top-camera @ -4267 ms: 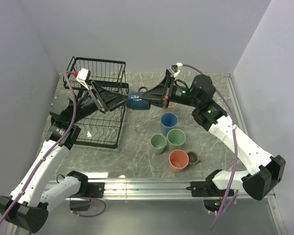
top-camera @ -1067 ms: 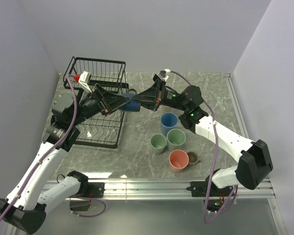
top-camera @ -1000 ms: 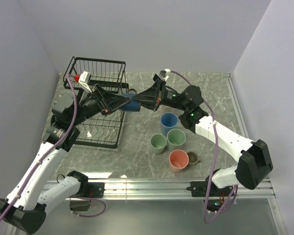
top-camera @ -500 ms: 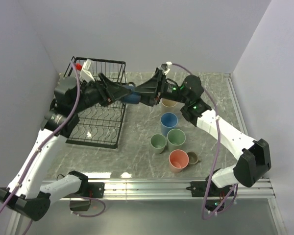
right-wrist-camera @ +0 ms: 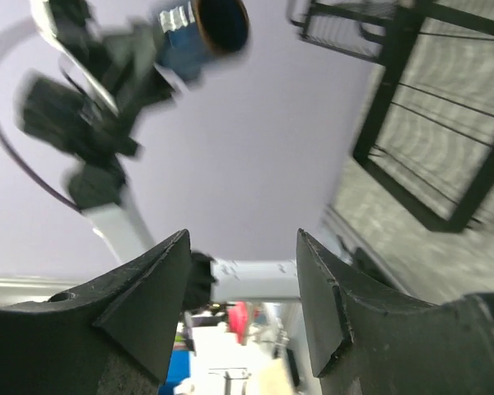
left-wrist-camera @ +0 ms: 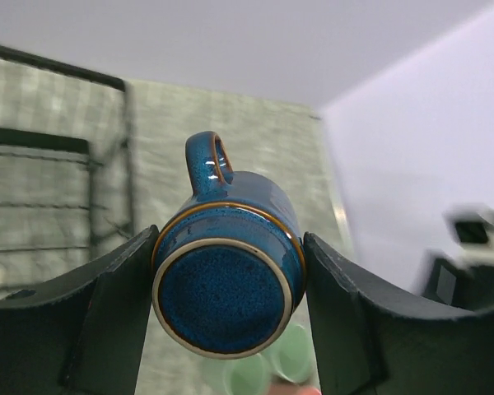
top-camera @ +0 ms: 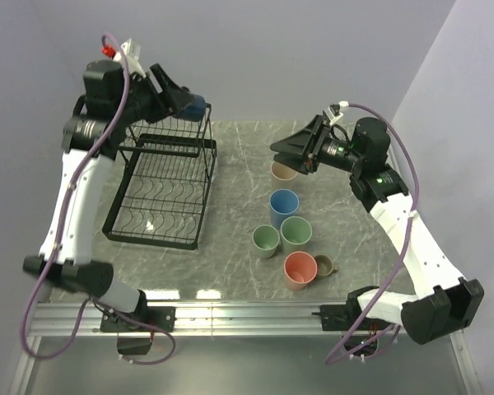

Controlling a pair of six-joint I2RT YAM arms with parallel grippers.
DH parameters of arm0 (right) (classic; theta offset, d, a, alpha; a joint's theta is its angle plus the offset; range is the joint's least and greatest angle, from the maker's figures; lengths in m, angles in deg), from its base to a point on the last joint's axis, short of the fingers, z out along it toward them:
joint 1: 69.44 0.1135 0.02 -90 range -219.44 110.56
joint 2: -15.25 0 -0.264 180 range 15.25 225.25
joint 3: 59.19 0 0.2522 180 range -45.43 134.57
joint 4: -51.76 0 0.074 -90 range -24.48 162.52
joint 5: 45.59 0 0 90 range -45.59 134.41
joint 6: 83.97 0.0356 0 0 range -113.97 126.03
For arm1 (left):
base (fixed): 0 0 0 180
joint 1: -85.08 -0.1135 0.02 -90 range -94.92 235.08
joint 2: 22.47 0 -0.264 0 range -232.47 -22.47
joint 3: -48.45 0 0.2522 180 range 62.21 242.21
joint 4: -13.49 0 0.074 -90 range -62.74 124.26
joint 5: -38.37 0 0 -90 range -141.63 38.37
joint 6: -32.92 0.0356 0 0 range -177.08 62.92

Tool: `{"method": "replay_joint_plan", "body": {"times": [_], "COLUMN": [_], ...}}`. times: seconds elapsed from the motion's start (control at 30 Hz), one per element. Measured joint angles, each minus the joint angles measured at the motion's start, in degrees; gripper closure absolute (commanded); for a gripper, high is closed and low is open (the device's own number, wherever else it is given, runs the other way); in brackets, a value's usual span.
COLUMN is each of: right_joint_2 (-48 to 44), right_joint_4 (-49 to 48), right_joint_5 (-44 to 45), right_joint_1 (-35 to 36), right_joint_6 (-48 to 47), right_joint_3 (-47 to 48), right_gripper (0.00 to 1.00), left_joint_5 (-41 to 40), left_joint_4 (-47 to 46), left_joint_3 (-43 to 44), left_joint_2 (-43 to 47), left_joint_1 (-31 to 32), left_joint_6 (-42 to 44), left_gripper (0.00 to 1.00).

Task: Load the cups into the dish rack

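The left arm (top-camera: 72, 185) has swung up and back since the two arms met over the table (top-camera: 230, 255). It has taken the blue cup (top-camera: 196, 107) with it, and the right arm (top-camera: 405, 234) has let go and drawn off to the right.

From the top, the left arm stands tall with its wrist bent to the right. The cup is held in the air by the far right corner of the rack (top-camera: 160, 193). The right arm reaches left, its jaws above the beige cup (top-camera: 281, 171). Five more cups stand near it: light blue (top-camera: 283, 202), two green (top-camera: 296, 233) (top-camera: 266, 239), salmon (top-camera: 300, 269) and a small mug (top-camera: 324, 265).

In the left wrist view, the left jaws clamp the blue cup (left-wrist-camera: 226, 288) by its sides, base towards the camera and handle up.

In the right wrist view, the right jaws are spread wide and empty. They point at the far-off blue cup (right-wrist-camera: 210, 25), with the rack (right-wrist-camera: 420, 123) at the right.
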Motion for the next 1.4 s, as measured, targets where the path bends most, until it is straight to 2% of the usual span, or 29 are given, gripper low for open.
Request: {"method": "replay_joint_plan", "body": {"times": [0.13,0.23,0.4,0.57,0.77,0.87,0.9,0.93,1.03,1.1,1.13,1.23,1.4], "right_joint_2": [-3.0,-5.0,-5.4,-5.4,-5.4,-5.4,-5.4,-5.4,-5.4,-5.4,-5.4,-5.4,-5.4], "right_joint_4": [6.5,10.1,17.6,24.4,27.3,27.7,27.9,28.1,29.5,30.4,30.8,31.5,32.7], "right_joint_5": [0.1,0.1,1.5,3.5,5.0,5.6,5.8,6.1,6.8,7.2,7.4,7.7,7.9], "right_joint_1": [-0.4,-0.4,-0.6,-1.5,-1.5,-1.5,-1.5,-1.5,-1.6,-1.5,-1.5,-1.6,-1.5], "right_joint_6": [-5.2,-7.5,-12.1,-15.0,-15.9,-15.9,-15.9,-15.9,-16.2,-16.4,-16.5,-16.9,-17.9], "right_joint_3": [-1.5,-3.8,-4.0,-3.1,-2.4,-2.6,-2.6,-2.6,-2.6,-2.6,-2.6,-2.6,-2.5], "right_gripper": [0.39,0.41,0.42,0.43,0.44,0.44,0.44,0.44,0.44,0.44,0.44,0.44,0.44], "left_joint_5": [-8.0,-14.7,-22.9,-27.0,-28.3,-27.4,-27.1,-26.8,-26.2,-25.6,-25.0,-23.8,-23.9], "left_joint_4": [4.9,7.8,10.9,11.6,10.4,8.9,8.6,8.3,7.1,6.6,6.2,5.9,5.9], "left_joint_3": [11.6,15.0,15.6,16.8,15.4,13.9,13.6,13.3,11.7,10.8,10.2,8.7,8.5], "left_joint_2": [-10.1,-15.5,-22.6,-29.7,-30.3,-29.5,-29.4,-29.2,-28.4,-27.8,-27.7,-27.7,-27.7], "left_joint_1": [0.0,0.0,0.0,1.2,1.8,1.7,1.7,1.6,1.5,1.6,1.6,1.9,2.0], "left_joint_6": [5.3,7.8,9.8,10.6,12.1,13.3,13.5,13.6,14.4,14.9,15.0,15.4,15.7], "left_gripper": [1.0,1.0,0.99,1.0,1.0,0.87,0.75,0.52,0.26,0.19,0.06,0.01,0.0]}}
